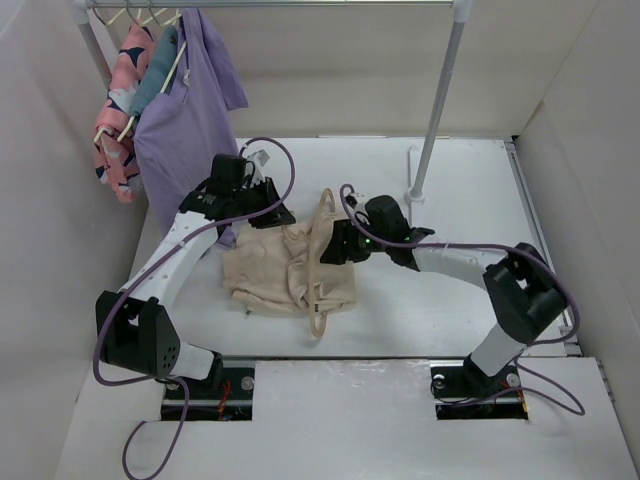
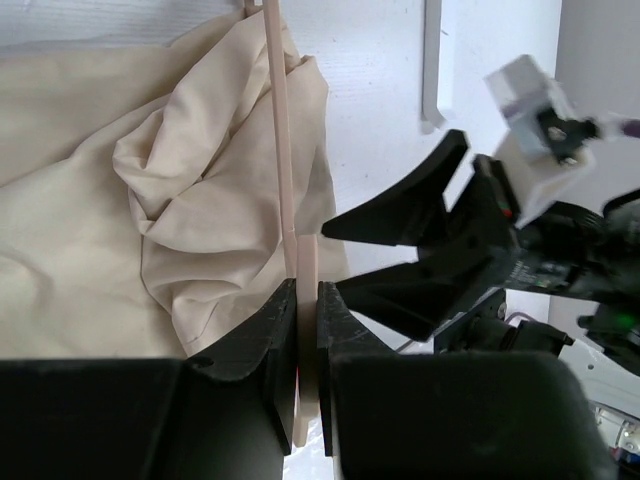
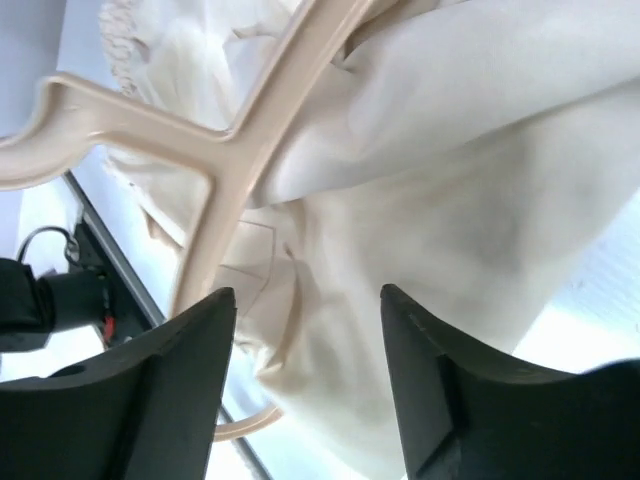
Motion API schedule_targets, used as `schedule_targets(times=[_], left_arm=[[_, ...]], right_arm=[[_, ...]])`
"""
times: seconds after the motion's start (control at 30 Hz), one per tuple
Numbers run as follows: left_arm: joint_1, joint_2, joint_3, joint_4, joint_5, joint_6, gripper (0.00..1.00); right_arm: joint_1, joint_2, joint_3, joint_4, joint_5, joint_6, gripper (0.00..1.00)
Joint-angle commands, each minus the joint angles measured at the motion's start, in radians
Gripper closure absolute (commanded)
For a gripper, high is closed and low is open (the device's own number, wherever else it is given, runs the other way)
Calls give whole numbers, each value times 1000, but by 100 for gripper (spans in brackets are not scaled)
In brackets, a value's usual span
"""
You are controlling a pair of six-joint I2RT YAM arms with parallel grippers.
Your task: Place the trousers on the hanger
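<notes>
Now L gripper [image 2: 307,290] pinches hanger [image 2: 283,150]; R gripper [image 3: 305,300] half-open by trousers [image 3: 450,200].

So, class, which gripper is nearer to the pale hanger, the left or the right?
Left. The left gripper is shut on the hanger, clamping its hook. The right gripper hangs open just beside the hanger, over the trousers, not touching it.

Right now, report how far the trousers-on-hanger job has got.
Done: the left claw is shut on the hanger, at its hook. In hand: the right claw hangs open just over the trousers, beside the hanger's frame, gripping nothing. Left: the trousers lie bunched on the table, draped over the bar, but the hanging itself is not yet done.
</notes>
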Motion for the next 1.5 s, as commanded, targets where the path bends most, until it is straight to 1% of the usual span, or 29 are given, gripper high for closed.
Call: schedule_targets(times=[0.0,0.03,0.13,0.2,0.27,0.3,0.33,0.4,0.5,0.53,0.57,0.63,0.77,0.83,0.87,0.9,0.93,0.97,1.0,1.07,1.13,1.17,1.2,1.23,1.27,1.33,1.37,1.4,1.47], left_arm=[[-4,-10,40,31,22,-13,100],[-4,-10,40,31,22,-13,100],[-4,-10,40,31,22,-4,100],[-4,-10,40,31,22,-4,100],[-4,-10,40,31,22,-13,100],[-4,-10,40,31,22,-13,100],[-4,-10,40,40,32,-13,100],[-4,-10,40,40,32,-13,100],[-4,-10,40,49,42,-13,100],[-4,-10,40,49,42,-13,100],[-4,-21,31,49,42,-13,100],[-4,-30,20,49,42,-4,100],[-4,-30,20,40,42,-4,100],[-4,-21,20,40,42,-4,100],[-4,-21,20,40,61,-4,100],[-4,-21,20,40,71,5,97],[-4,-10,20,49,85,31,85],[-4,-10,20,49,116,50,75],[-4,-10,32,49,127,74,57],[-4,-21,43,28,136,126,44],[-4,-38,52,13,127,233,30],[-4,-65,68,-15,116,273,20],[-4,-84,77,-26,107,318,16],[-4,-106,86,-37,107,414,12],[-4,-166,86,-37,95,463,8],[-4,-250,68,-26,95,557,6],[-4,-298,42,-12,95,629,9],[-4,-383,-31,-1,143,649,26],[-24,-430,-116,-14,189,660,36]], right_arm=[[9,-78,11,-82,83,-47,33],[22,-93,21,-82,103,-47,29],[66,-133,43,-103,127,-47,28],[112,-133,79,-103,143,-13,28],[150,-92,119,-114,204,10,27],[179,-72,145,-158,235,10,27],[180,-28,193,-184,264,24,27],[190,18,230,-226,307,51,27],[190,94,277,-269,318,71,27],[190,109,296,-316,337,71,27],[190,121,322,-333,350,80,27],[190,134,331,-355,377,96,30],[190,134,340,-378,358,136,31],[190,134,330,-369,347,145,41],[190,134,330,-369,336,145,59],[190,134,319,-369,336,154,69],[190,134,319,-369,336,165,79],[181,134,319,-369,325,175,98],[163,134,319,-382,309,189,100],[135,124,295,-369,251,199,100],[91,97,232,-279,154,209,100],[74,76,209,-240,117,220,100],[59,66,190,-209,53,229,100],[33,66,178,-171,23,229,100],[22,52,167,-159,-3,213,100],[10,40,167,-159,-43,189,100],[0,25,167,-149,-56,176,100],[0,13,167,-149,-70,150,100],[-23,2,158,-139,-113,130,100]])
